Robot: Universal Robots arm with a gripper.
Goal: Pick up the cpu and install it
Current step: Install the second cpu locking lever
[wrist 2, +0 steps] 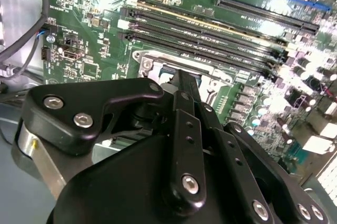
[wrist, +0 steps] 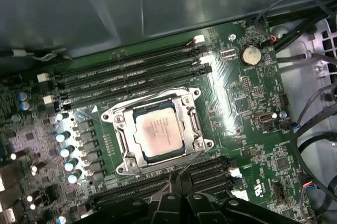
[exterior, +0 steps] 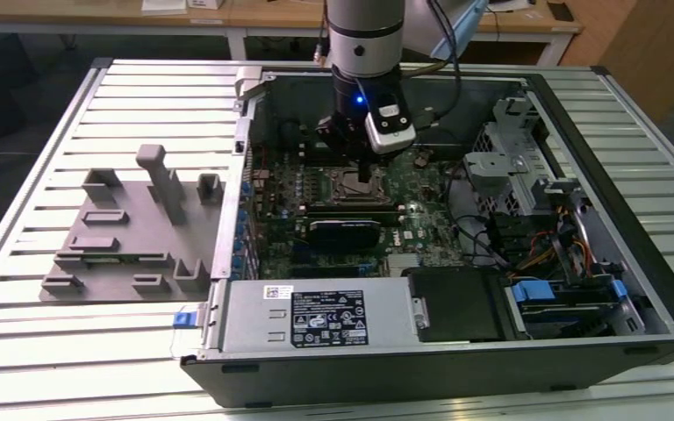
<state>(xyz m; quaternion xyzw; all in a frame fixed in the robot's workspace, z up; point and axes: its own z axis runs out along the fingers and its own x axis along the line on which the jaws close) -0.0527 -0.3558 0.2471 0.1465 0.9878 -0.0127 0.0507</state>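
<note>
Inside its socket frame (wrist: 158,134) sits one cpu (wrist: 159,132), end effector (wrist: 176,184) narrow, holding nothing.

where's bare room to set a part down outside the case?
Slatted table is bare beyond the grey fixture on the exterior view's left, and in front of it. Inside the PC case it's crowded: gripper over the cpu, cables alongside.

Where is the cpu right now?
In the first wrist view the small square silver-grey cpu lies flat inside the metal socket frame on the green motherboard, between two banks of black memory slots, apart from the gripper.
</note>
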